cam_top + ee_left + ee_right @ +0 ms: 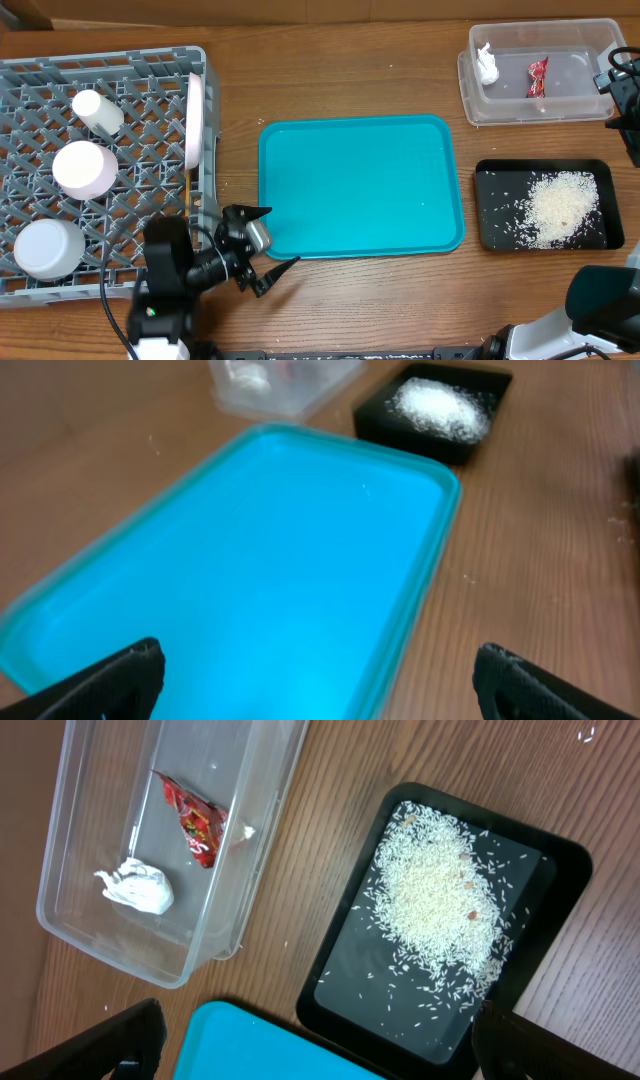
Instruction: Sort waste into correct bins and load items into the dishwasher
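The grey dishwasher rack [150, 58] at the left holds a white cup [97, 112], a white-pinkish bowl [85, 168], a pale grey-blue bowl [47, 248] and a white plate [195, 120] standing on edge. Thin chopsticks [189, 192] lie by its right wall. The clear tub [468, 88] holds a white tissue [135, 887] and a red wrapper [194, 818]. Rice crumbs [435, 890] cover the black tray [350, 982]. My left gripper [272, 240] is open and empty at the teal tray's near left corner. My right gripper [318, 1045] hangs open and empty above the two bins.
The teal serving tray [360, 185] lies bare in the middle of the wooden table. The right arm's black links [625, 90] reach in at the far right edge, beside the clear tub. A few stray grains lie on the wood.
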You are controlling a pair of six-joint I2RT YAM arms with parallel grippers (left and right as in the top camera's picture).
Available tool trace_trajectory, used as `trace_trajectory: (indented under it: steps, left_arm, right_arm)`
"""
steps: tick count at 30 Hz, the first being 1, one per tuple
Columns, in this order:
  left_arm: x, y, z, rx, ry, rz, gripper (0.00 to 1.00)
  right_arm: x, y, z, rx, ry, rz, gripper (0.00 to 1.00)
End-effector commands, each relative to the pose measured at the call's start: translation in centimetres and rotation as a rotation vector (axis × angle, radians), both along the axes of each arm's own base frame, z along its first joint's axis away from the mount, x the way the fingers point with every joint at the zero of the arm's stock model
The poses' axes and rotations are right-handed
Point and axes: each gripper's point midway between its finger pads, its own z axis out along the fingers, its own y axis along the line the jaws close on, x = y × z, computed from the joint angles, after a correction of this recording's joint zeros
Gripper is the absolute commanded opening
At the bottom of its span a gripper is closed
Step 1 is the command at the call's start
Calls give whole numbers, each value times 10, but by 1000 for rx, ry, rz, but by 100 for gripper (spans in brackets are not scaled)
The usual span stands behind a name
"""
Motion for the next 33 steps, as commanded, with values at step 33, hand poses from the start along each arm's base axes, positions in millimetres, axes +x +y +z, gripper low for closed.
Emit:
trace_trajectory:
  steps: [33]
  left_arm:
    - [31, 90, -22, -203, -52, 855, 100]
  right_arm:
    - [0, -1, 6, -9, -17, -4, 100]
